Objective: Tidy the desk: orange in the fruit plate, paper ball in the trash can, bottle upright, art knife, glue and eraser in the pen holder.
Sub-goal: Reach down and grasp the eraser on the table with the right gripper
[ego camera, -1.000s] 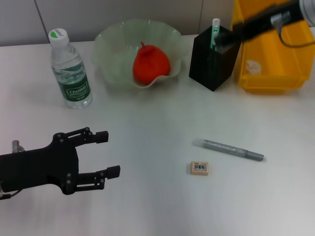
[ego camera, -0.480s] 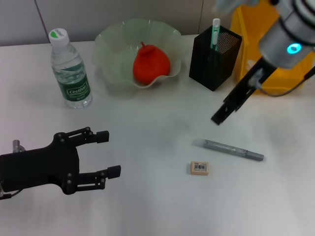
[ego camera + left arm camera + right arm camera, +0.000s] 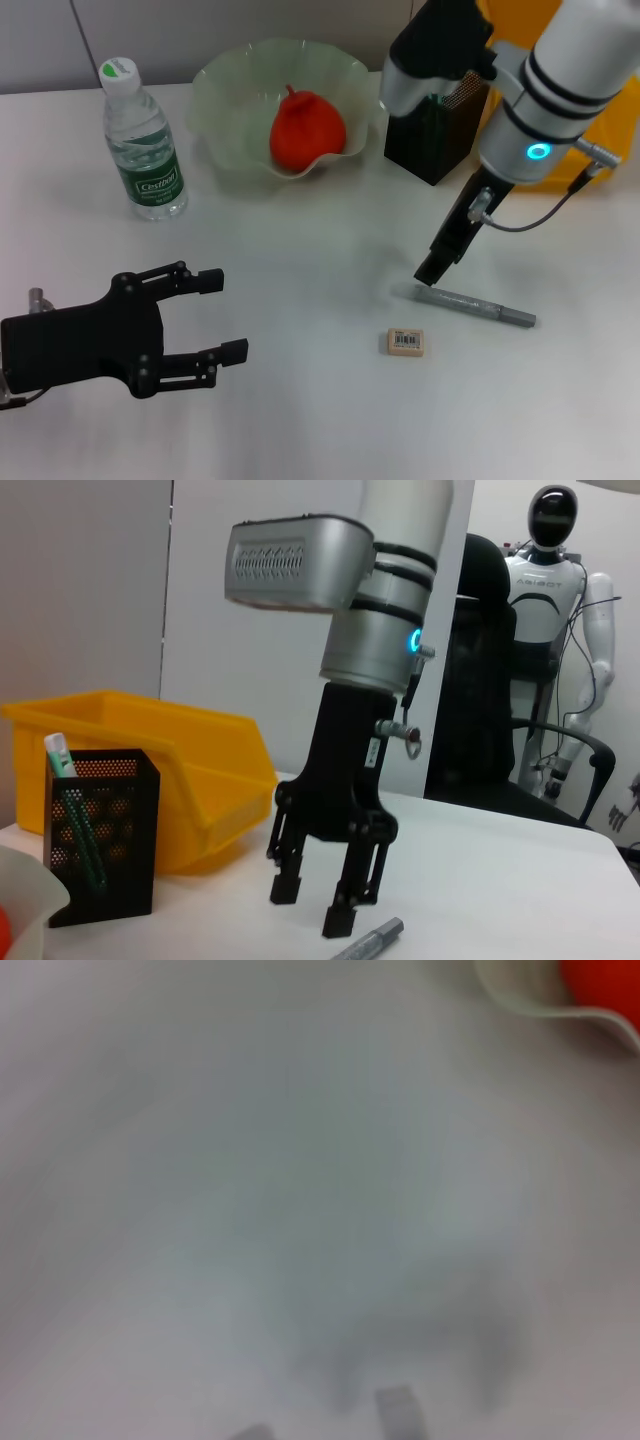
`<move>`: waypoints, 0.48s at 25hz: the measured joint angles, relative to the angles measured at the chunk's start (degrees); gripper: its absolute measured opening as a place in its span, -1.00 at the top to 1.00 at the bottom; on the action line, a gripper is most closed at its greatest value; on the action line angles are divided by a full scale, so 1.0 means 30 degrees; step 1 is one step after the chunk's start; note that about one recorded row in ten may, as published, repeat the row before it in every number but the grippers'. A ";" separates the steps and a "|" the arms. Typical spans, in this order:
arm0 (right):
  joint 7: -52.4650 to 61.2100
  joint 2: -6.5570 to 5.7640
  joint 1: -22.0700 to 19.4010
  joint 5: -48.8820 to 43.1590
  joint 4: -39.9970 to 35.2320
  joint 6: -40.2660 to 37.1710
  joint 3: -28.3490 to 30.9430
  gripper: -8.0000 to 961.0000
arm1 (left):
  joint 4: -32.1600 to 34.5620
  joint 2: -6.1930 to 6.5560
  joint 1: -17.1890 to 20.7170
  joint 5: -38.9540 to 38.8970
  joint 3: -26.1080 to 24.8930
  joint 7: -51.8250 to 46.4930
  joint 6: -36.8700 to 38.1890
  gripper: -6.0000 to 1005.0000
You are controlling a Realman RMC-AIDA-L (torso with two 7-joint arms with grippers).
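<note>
Head view: right claw (image 3: pixel 436 266) points down, fingers apart, just above the art knife (image 3: pixel 475 305); left claw (image 3: pixel 220 316) wide.

The right end effector (image 3: pixel 322 905) hangs spread just above the art knife (image 3: pixel 368 942), beside the pen holder (image 3: pixel 100 835).

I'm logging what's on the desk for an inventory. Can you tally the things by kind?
Containers: 3 - fruit plate, pen holder, yellow bin
Stationery: 3 - green-capped stick in the holder, art knife, eraser
Fruit: 1 - orange
Bottles: 1 - bottle
Total: 8
</note>
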 joint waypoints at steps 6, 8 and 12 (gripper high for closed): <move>-0.0836 0.0092 0.0254 0.0744 0.1608 0.1220 -0.0404 -0.31 | -0.0113 -0.0005 -0.0033 0.0000 0.0001 0.0033 -0.0080 -0.65; -0.0929 0.0093 0.0265 0.0937 0.1881 0.1432 -0.0650 -0.31 | -0.0113 -0.0002 -0.0037 0.0000 0.0000 0.0032 -0.0092 -0.65; -0.0953 0.0093 0.0299 0.1001 0.2378 0.1887 -0.1118 -0.31 | -0.0112 0.0001 -0.0043 0.0000 0.0000 0.0024 -0.0115 -0.65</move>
